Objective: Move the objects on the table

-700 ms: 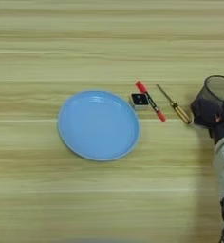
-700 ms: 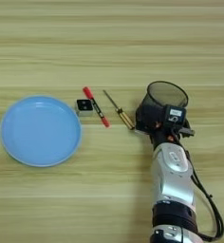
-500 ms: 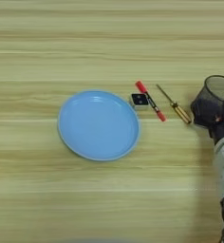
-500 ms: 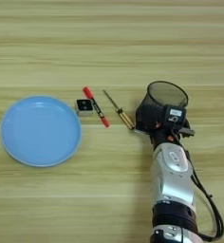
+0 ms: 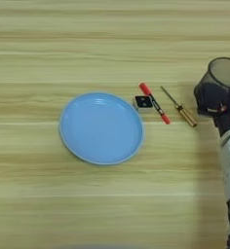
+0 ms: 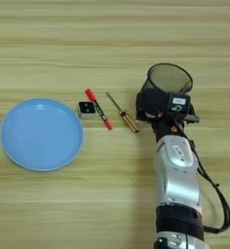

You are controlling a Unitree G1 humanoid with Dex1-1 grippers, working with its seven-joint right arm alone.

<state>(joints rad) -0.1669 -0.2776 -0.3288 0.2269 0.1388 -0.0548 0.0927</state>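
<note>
The light-blue plate (image 6: pixel 41 134) is seen towards the left side of the wooden table (image 6: pixel 112 44), approx. mid-depth. Just beside its right rim lies the small black-and-white block (image 6: pixel 86 110), then the red-capped marker (image 6: pixel 98 109) and the yellow-handled screwdriver (image 6: pixel 123 113), both placed diagonally. Further right the dark mesh cup (image 6: pixel 168 81) is held upright above the table. The right claw (image 6: pixel 158 104) is at the cup's near wall; open or closed cannot be told. The silver forearm (image 6: pixel 178 180) enters from the bottom edge

Bare table (image 5: pixel 112 204) around clustered objects
</note>
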